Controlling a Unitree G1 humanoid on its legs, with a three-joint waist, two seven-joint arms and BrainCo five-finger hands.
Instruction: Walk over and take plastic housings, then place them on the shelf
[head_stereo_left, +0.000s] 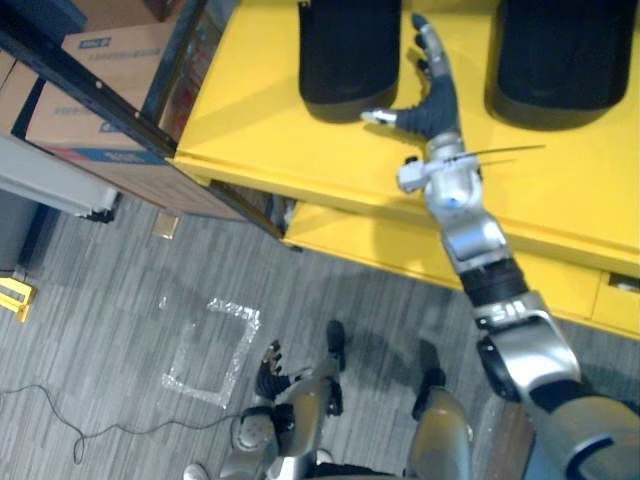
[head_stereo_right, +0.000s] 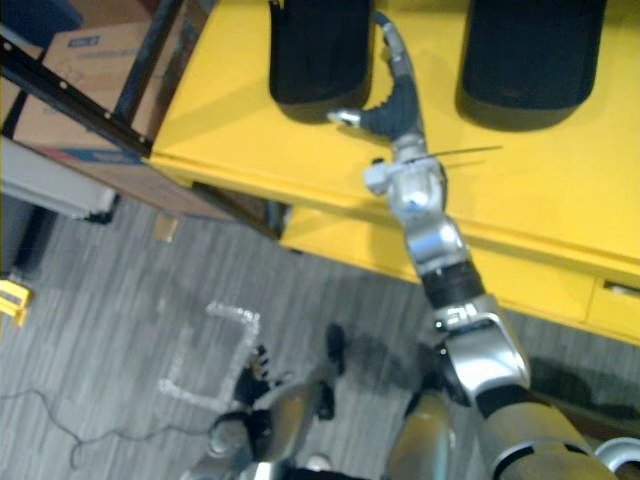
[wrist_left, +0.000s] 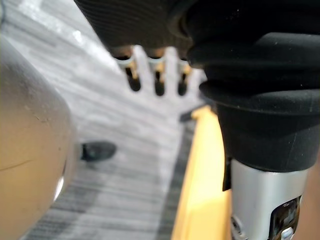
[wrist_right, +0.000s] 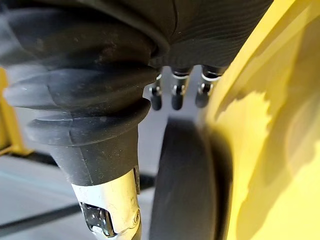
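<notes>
Two black plastic housings stand on a yellow table (head_stereo_left: 250, 110): one at the left (head_stereo_left: 350, 55), one at the right (head_stereo_left: 565, 60). My right hand (head_stereo_left: 437, 95) reaches over the table top between them, open, with fingers straight and the thumb spread toward the base of the left housing. It holds nothing. In the right wrist view its fingers (wrist_right: 175, 95) point past the rounded side of a black housing (wrist_right: 182, 185) on the yellow top (wrist_right: 270, 150). My left hand (head_stereo_left: 270, 365) hangs low above the floor, open and empty, with its fingers (wrist_left: 157, 82) straight.
Cardboard boxes (head_stereo_left: 100, 60) sit behind a dark rack frame (head_stereo_left: 90, 95) at the upper left. A lower yellow tier (head_stereo_left: 380, 245) juts out under the table top. A taped square (head_stereo_left: 215, 350) marks the grey floor, and a small yellow object (head_stereo_left: 12, 297) lies at the left edge.
</notes>
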